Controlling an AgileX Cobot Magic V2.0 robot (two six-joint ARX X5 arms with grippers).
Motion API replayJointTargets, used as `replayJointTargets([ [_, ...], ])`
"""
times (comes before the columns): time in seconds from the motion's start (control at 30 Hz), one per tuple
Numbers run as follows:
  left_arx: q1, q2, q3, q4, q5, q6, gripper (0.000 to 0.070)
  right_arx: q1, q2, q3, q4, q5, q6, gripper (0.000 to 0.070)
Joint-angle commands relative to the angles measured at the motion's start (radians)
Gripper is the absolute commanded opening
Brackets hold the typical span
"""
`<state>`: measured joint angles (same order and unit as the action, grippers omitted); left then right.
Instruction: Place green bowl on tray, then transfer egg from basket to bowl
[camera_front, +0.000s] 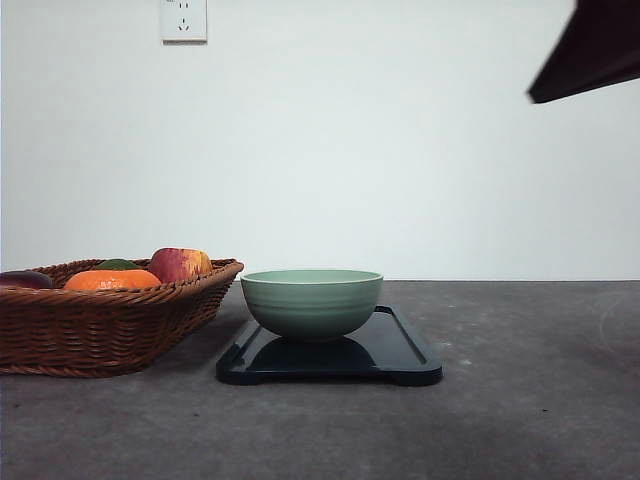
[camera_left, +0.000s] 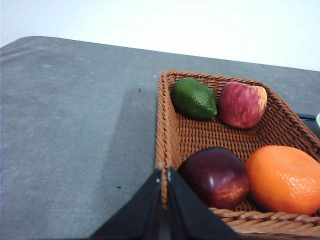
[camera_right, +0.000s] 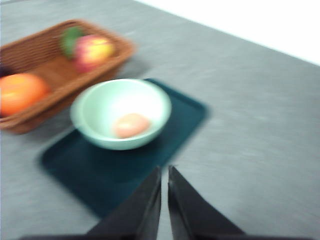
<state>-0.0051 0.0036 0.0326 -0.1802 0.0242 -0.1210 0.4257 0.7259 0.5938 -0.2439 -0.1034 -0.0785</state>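
Observation:
The green bowl (camera_front: 312, 301) stands upright on the left half of the dark tray (camera_front: 400, 350). In the blurred right wrist view the brown egg (camera_right: 131, 125) lies inside the green bowl (camera_right: 100, 107) on the tray (camera_right: 95, 175). The wicker basket (camera_front: 100, 320) sits left of the tray, close to it. My right gripper (camera_right: 164, 172) hovers high to the right of the tray, fingers together, holding nothing. My left gripper (camera_left: 164, 174) is shut and empty, over the rim of the basket (camera_left: 165, 125).
The basket holds a green avocado (camera_left: 194, 99), a red-yellow apple (camera_left: 242, 104), a dark red fruit (camera_left: 216, 176) and an orange (camera_left: 285, 179). Bare grey table (camera_front: 530, 400) lies right of the tray. A dark arm part (camera_front: 590, 50) hangs at upper right.

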Motion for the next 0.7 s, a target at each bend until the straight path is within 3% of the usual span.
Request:
replayJointTargets([
  [0.0, 0.0, 0.0, -0.019, -0.007, -0.002, -0.003, 0.0, -0.039, -0.017, 0.001, -0.02, -0.006, -0.017, 0.0015],
  [0.17, 0.0, 0.0, -0.019, -0.007, -0.002, -0.003, 0.0, -0.2, -0.125, -0.02, -0.074, -0.01, -0.016, 0.0015],
  [0.37, 0.0, 0.0, -0.019, -0.006, -0.002, -0.003, 0.0, -0.374, -0.319, -0.19, 0.032, -0.013, -0.004, 0.0015],
  [0.53, 0.0, 0.0, -0.019, -0.007, -0.002, -0.003, 0.0, -0.442, -0.507, -0.382, 0.155, -0.03, 0.038, 0.0015],
  [0.67, 0.0, 0.0, -0.019, -0.007, -0.002, -0.003, 0.0, -0.457, -0.653, -0.496, 0.179, -0.028, 0.051, 0.0015],
])
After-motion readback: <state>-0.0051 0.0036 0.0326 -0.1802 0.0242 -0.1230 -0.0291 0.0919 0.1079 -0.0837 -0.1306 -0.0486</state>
